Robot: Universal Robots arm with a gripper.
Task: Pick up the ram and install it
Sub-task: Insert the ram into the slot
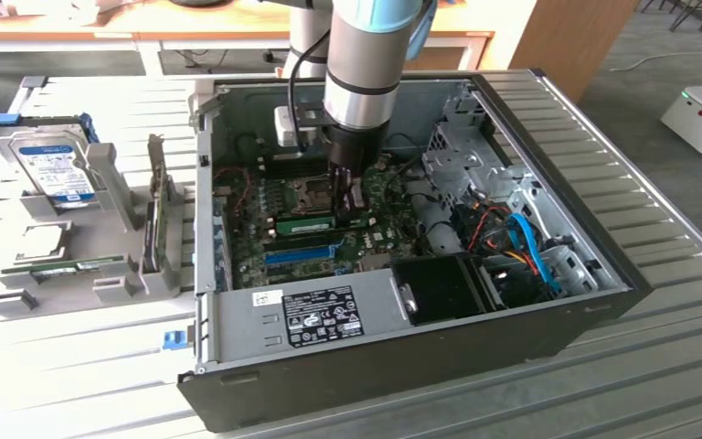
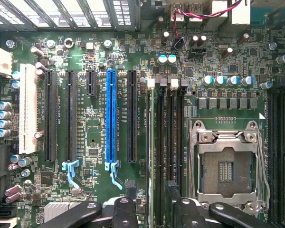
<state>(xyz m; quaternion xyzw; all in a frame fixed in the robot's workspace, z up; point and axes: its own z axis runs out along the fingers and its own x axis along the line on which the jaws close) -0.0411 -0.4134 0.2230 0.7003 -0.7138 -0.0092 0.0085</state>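
Case: the open black computer case is lying on the slatted desk. Nearest the exterior camera it is holding a metal power supply with a pale label. Beside that are a black fan shroud and, toward the exterior view's right, blue cables. The green motherboard is lying deeper in.

Rack: at the exterior view's left a grey rack is standing on the desk. It is carrying a second green stick low at its near end and an upright hard drive further back.

Ram: the ram is sitting on the motherboard, parallel to the blue slot, between it and the CPU socket. I cannot tell whether it is fully seated.

End effector: the end effector is hanging straight down into the case at the ram's exterior-right end. Its fingers are standing spread apart and gripping nothing.

Wrist view: the end effector is straddling the bank of dark memory slots. The blue slot is lying on one side and the CPU socket on the other. A white slot is showing here, while the ram, edge-on, is hard to pick out.

Exterior view: this view is giving the rack, the drive and the ram's labelled face.
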